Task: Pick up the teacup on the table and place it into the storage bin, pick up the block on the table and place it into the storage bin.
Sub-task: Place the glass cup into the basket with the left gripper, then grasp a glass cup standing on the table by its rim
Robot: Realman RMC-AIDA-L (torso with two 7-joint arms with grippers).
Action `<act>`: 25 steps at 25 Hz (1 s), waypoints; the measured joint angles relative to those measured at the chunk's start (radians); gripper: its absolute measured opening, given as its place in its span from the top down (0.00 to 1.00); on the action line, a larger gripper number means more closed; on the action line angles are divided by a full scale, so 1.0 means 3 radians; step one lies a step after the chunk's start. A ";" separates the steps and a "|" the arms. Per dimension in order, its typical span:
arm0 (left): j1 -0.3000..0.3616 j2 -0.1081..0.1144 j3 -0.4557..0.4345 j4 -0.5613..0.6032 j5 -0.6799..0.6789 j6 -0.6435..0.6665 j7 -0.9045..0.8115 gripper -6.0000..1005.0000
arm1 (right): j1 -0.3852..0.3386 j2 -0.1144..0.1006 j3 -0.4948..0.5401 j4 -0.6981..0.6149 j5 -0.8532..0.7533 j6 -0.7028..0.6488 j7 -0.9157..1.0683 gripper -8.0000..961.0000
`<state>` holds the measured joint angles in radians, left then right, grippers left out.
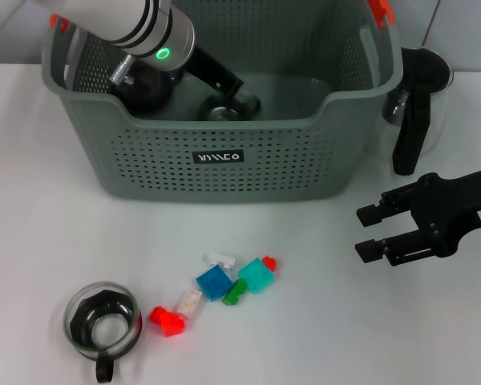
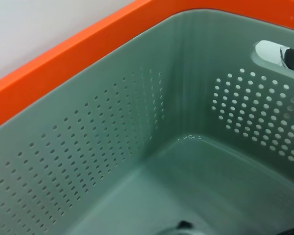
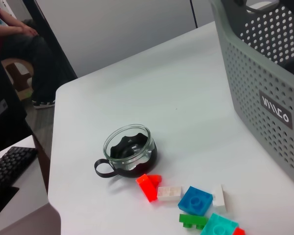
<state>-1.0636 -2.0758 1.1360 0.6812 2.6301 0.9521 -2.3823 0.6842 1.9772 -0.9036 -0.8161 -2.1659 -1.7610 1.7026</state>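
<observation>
A glass teacup (image 1: 103,321) with a dark inside and a black handle stands on the white table at the front left, also in the right wrist view (image 3: 130,149). Beside it lies a cluster of small blocks (image 1: 216,287): red, white, blue, green and teal (image 3: 196,200). The grey-green perforated storage bin (image 1: 224,172) stands behind them. My left arm reaches down into the bin, its gripper (image 1: 227,87) close over a round glass thing (image 1: 231,107) on the bin floor. My right gripper (image 1: 372,233) hovers open and empty over the table at the right.
A glass pitcher (image 1: 421,96) with a black handle stands right of the bin. The left wrist view shows the bin's inner wall (image 2: 112,147) and orange rim (image 2: 63,58). The table's edge, a keyboard (image 3: 7,169) and a seated person (image 3: 19,44) lie beyond the teacup.
</observation>
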 joint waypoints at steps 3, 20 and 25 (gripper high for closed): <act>0.0001 0.0001 0.0002 0.0000 0.0002 0.0000 0.0000 0.89 | 0.0000 0.0000 0.0000 0.0000 0.0000 0.0000 0.0000 0.33; 0.0172 -0.0057 -0.0039 0.0452 -0.0028 0.0035 -0.0082 0.52 | -0.0024 0.0000 0.0000 0.0000 0.0000 0.0000 -0.0006 0.33; 0.0210 -0.0070 -0.0039 0.0776 -0.0012 0.0241 -0.0152 0.37 | -0.0016 0.0000 0.0023 0.0000 0.0000 -0.0001 -0.0032 0.33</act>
<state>-1.0004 -2.0968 1.1244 0.9141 2.6266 1.0244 -2.4279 0.6795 1.9772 -0.8966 -0.8161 -2.1660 -1.7611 1.6930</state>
